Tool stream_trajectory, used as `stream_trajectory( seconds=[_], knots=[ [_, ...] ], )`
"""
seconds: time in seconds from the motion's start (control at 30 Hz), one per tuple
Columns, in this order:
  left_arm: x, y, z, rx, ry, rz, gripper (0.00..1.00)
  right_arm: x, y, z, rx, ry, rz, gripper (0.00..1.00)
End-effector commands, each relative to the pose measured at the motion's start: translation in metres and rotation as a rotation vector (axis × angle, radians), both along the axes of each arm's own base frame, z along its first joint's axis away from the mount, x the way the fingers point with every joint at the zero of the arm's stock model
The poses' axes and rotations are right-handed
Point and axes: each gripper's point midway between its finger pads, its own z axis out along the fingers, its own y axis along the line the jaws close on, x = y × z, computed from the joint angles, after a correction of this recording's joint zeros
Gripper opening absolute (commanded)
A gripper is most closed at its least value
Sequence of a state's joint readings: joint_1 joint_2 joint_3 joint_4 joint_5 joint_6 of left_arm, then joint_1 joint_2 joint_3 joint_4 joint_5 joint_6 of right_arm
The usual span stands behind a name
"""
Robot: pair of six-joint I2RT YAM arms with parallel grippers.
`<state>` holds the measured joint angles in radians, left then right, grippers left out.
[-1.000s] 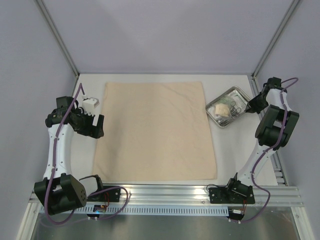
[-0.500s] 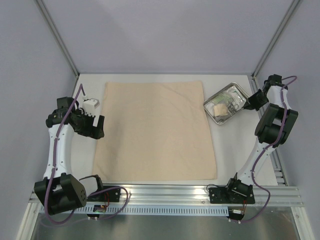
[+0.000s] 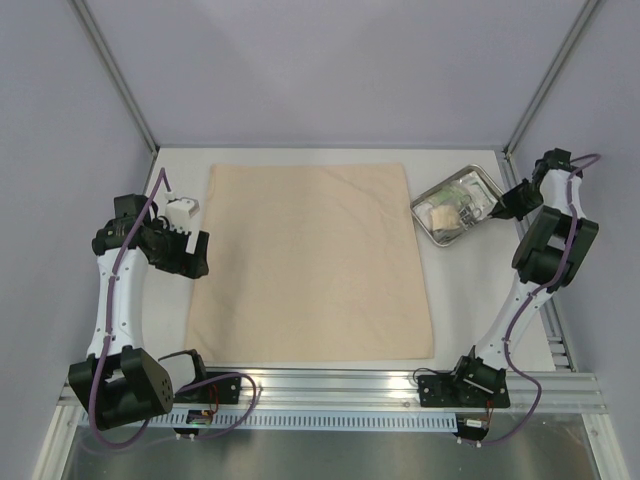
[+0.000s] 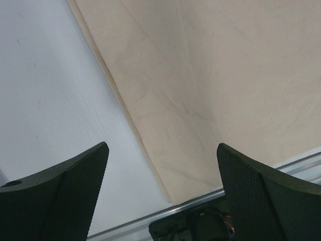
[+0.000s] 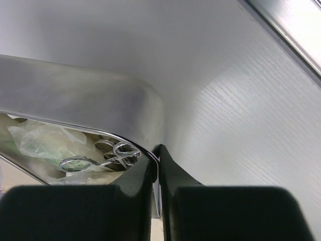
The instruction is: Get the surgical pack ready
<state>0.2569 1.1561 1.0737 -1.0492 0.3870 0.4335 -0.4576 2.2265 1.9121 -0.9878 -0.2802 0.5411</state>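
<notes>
The tan cloth sheet (image 3: 310,260) lies flat across the middle of the table, and its near left corner (image 4: 210,75) shows in the left wrist view. My left gripper (image 3: 197,252) hovers over the sheet's left edge, open (image 4: 161,148) with nothing between its fingers. At the back right, my right gripper (image 3: 497,205) is shut (image 5: 156,150) on the rim of the small steel tray (image 3: 428,228), whose wall (image 5: 100,95) shows at the left of the right wrist view. Inside the tray lie scissor-handled clamps (image 5: 100,158) and a clear packet (image 5: 40,138).
An aluminium rail (image 3: 330,380) runs along the near table edge, also seen as a bar (image 4: 150,221) below the left fingers. Grey enclosure walls with metal posts (image 3: 118,85) close in the left, back and right sides. The tray sits close to the right wall.
The tray, held by my right gripper, has shifted slightly toward the back right and turned a little. The left arm has not moved.
</notes>
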Motion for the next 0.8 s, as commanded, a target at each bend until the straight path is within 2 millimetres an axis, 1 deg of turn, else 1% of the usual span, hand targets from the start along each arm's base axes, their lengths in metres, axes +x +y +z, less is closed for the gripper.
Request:
stream_trajectory(
  seconds=[0.0, 0.23, 0.5, 0.63, 0.77],
  knots=[
    [0.005, -0.001, 0.002, -0.004, -0.038, -0.022, 0.98, 0.017, -0.001, 0.034, 0.040, -0.103, -0.011, 0.00],
    [0.005, -0.002, 0.002, -0.008, -0.037, -0.022, 0.98, 0.018, -0.003, 0.041, 0.051, -0.118, -0.015, 0.01],
    [0.007, -0.003, 0.002, -0.015, -0.038, -0.023, 0.98, 0.020, 0.003, 0.045, 0.088, -0.136, -0.009, 0.01],
    [0.007, -0.003, 0.002, -0.018, -0.037, -0.022, 0.98, 0.025, 0.003, 0.055, 0.094, -0.160, -0.008, 0.00],
    [0.007, -0.004, 0.002, -0.021, -0.037, -0.020, 0.98, 0.028, 0.006, 0.056, 0.119, -0.167, -0.010, 0.01]
  ],
)
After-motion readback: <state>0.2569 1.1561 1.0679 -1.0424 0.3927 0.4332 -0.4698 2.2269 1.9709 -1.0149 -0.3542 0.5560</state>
